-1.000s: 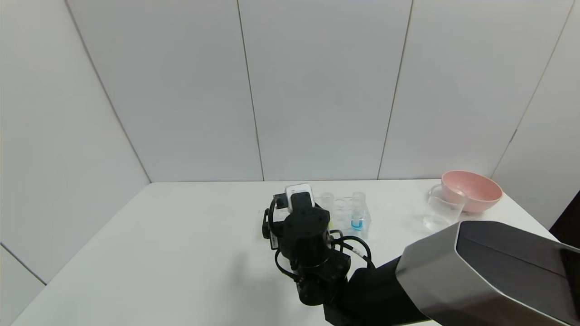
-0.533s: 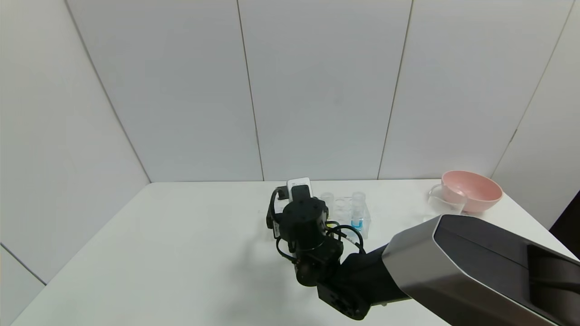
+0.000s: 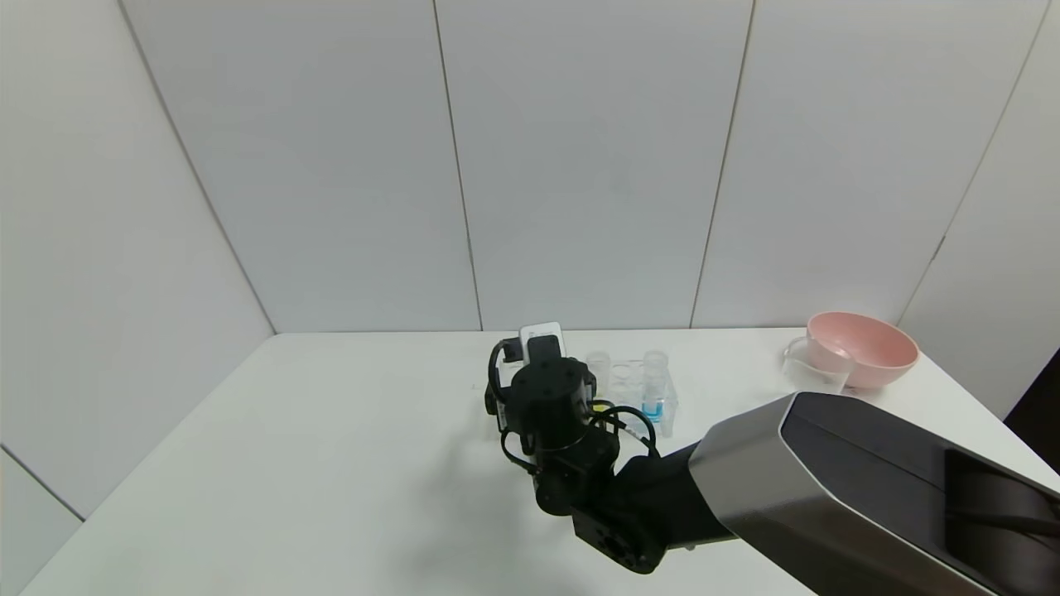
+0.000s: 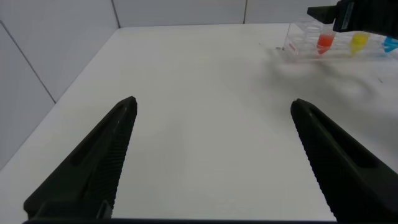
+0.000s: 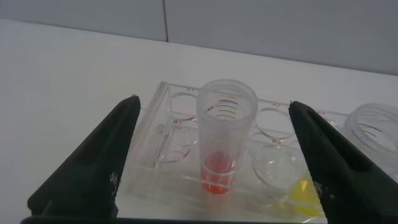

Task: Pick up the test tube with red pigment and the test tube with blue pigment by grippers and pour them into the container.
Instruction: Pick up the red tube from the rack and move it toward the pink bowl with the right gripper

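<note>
The test tube with red pigment (image 5: 225,134) stands upright in the clear rack (image 5: 163,134). My right gripper (image 5: 214,102) is open, with one finger on each side of this tube and not touching it. In the head view my right wrist (image 3: 548,389) hides that tube. The test tube with blue pigment (image 3: 652,397) stands at the rack's right end. The container (image 3: 813,374), a clear beaker, stands far right and is partly covered by my right arm. My left gripper (image 4: 212,102) is open and empty over bare table, far from the rack (image 4: 298,43).
A pink bowl (image 3: 863,348) sits just behind the beaker at the table's right rear. A tube with yellow liquid (image 5: 303,190) stands in the rack beside the red one. My right arm (image 3: 845,488) crosses the table's front right.
My right arm has pushed farther forward toward the rack, bringing the wrist over its left end. The arm now covers more of the beaker. The tubes have not moved.
</note>
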Controlling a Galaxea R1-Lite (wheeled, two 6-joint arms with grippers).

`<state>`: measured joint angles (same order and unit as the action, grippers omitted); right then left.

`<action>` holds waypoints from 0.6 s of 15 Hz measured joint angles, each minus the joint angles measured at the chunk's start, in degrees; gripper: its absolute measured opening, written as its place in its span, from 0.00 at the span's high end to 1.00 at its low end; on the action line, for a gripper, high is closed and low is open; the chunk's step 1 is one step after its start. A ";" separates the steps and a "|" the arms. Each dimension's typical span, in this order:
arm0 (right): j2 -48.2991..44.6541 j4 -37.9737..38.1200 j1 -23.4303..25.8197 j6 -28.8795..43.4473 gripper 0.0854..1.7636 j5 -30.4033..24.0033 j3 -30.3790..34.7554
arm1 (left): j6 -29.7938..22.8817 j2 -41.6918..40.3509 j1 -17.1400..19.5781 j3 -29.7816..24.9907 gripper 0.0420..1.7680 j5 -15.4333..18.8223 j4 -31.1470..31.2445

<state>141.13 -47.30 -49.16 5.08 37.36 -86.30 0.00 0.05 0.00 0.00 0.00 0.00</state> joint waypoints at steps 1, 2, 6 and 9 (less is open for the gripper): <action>0.10 -0.02 0.09 0.00 0.03 -0.01 -0.09 | 0.00 0.00 0.00 0.00 0.00 0.00 0.00; 0.18 -0.05 0.18 0.00 0.03 0.00 -0.15 | 0.00 0.00 0.00 0.00 0.00 0.00 0.00; 0.90 -0.46 0.93 0.04 0.03 -0.06 -1.02 | 0.00 0.00 0.00 0.00 0.00 0.00 0.00; 1.51 -0.68 1.35 0.09 0.16 -0.78 -1.33 | 0.00 0.00 0.00 0.00 0.00 0.00 0.00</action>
<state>142.64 -47.98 -47.81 5.17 36.58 -87.63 0.00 0.05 0.00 0.00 0.00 0.00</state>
